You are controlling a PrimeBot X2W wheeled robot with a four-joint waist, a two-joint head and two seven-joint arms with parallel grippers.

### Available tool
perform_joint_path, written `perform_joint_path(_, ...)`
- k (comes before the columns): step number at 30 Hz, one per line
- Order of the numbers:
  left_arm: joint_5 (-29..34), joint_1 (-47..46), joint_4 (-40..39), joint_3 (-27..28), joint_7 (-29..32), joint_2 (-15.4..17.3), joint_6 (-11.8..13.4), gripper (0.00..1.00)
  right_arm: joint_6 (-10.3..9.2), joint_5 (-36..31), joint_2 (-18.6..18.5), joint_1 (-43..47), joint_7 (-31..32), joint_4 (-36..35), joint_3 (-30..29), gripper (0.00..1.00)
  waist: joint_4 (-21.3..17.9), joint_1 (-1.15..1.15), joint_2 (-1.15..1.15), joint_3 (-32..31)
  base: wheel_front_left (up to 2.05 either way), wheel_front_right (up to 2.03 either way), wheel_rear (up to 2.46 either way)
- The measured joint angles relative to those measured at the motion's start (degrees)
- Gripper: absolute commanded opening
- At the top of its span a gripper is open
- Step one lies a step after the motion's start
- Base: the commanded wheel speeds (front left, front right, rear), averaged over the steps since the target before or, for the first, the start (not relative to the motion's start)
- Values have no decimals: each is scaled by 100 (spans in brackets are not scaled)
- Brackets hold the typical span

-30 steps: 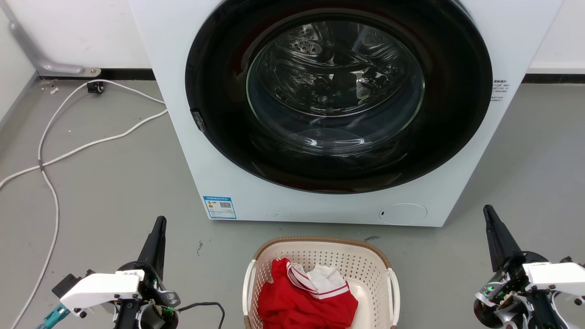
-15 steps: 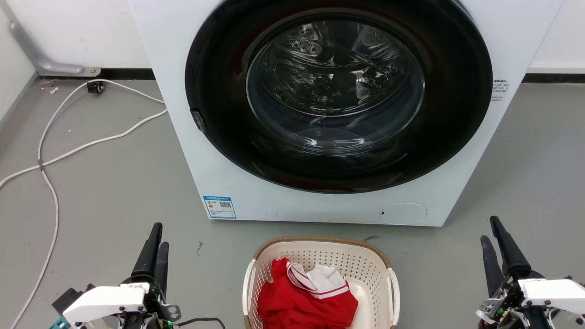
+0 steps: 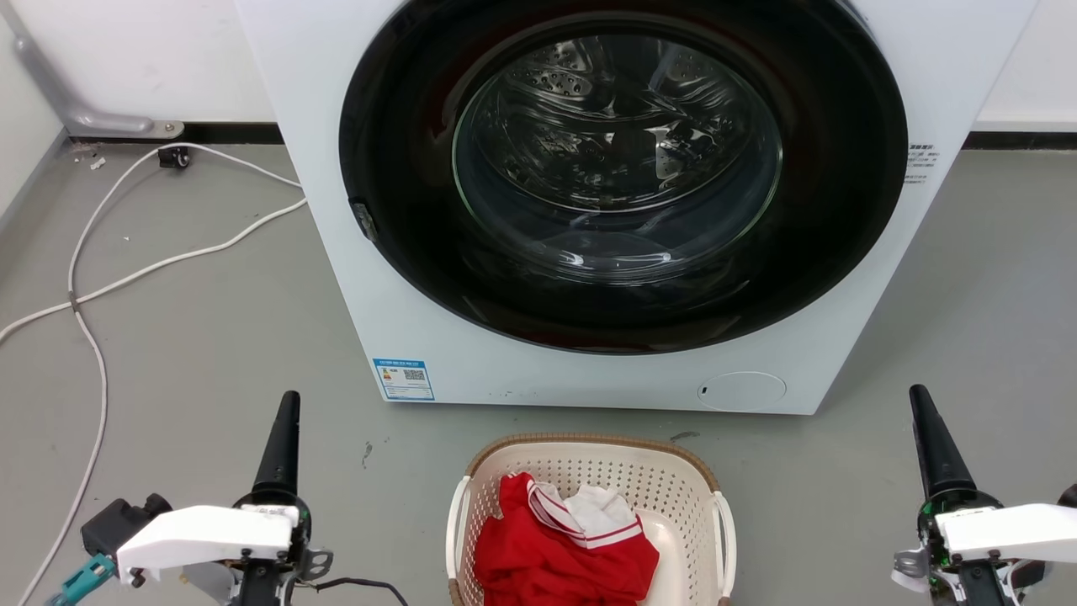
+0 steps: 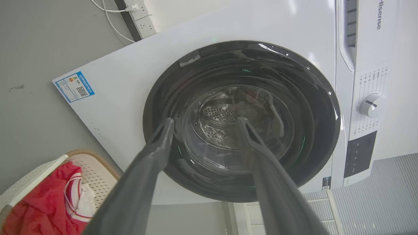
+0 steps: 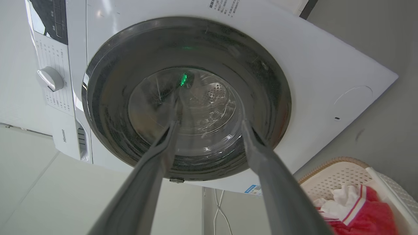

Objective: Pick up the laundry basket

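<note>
**Laundry basket (image 3: 665, 484) untouched, claws just rolled edge-on**

It's sitting on the floor (image 3: 210, 337) right in front of the washing machine (image 3: 336, 252), with red and white clothes (image 3: 564, 564) piled inside and nothing touching it.

What changed in the last half second: both wrists rolled. Before, the head view showed two fingers side by side on each claw. Now the left claw (image 3: 288, 412) and right claw (image 3: 923, 412) each read as one dark spike. The wrist views show both spread wide with nothing between the fingers, aimed at the washer door and not at the basket, which hasn't budged.

So I'd say we're lining up, not grabbing. Each claw is well off to its own side and the white handles (image 3: 727, 530) are untouched. Next, I reckon, is dropping down and swinging inward.
</note>
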Motion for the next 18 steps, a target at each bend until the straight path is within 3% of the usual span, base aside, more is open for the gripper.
perform_joint_path(18, 2031, 125, -383, -411, -414, 2, 356, 100, 0, -2504, -1, 220, -409, -515, 219, 100, 2, 0, 0, 16, 0, 0, 0)
